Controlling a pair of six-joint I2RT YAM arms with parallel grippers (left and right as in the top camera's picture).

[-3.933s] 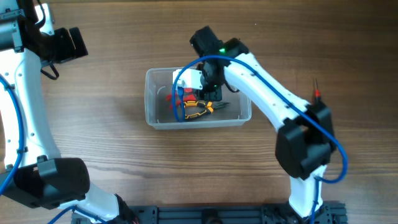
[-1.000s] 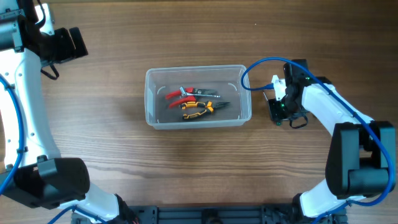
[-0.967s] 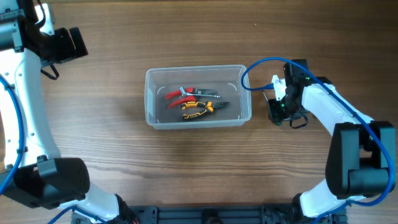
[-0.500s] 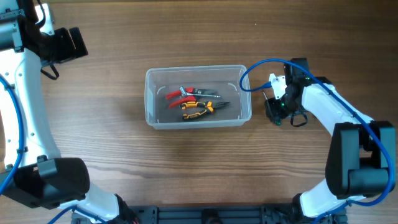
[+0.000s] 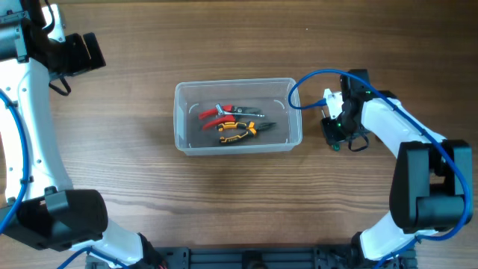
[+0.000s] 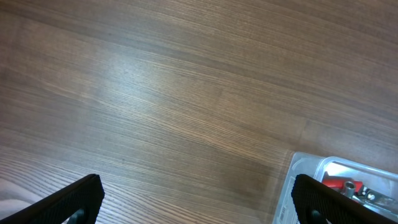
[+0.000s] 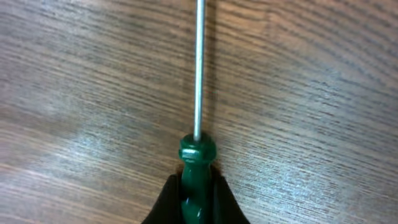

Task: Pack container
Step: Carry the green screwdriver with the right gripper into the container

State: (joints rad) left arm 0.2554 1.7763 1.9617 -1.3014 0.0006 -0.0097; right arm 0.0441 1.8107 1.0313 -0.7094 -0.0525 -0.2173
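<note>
Wooden table [image 5: 149, 172]; red pliers [image 5: 211, 114] at 11 o'clock of yellow pliers [image 5: 237, 134]; green-handled screwdriver [image 7: 198, 155], shaft toward 12 o'clock.

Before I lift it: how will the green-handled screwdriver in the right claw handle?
Probably stiff: the screwdriver has a straight metal shaft. Its rounded, glossy green handle looks apt to roll if dropped. It may pivot or slip, since the right claw pinches only the handle, with the long shaft projecting ahead.
</note>
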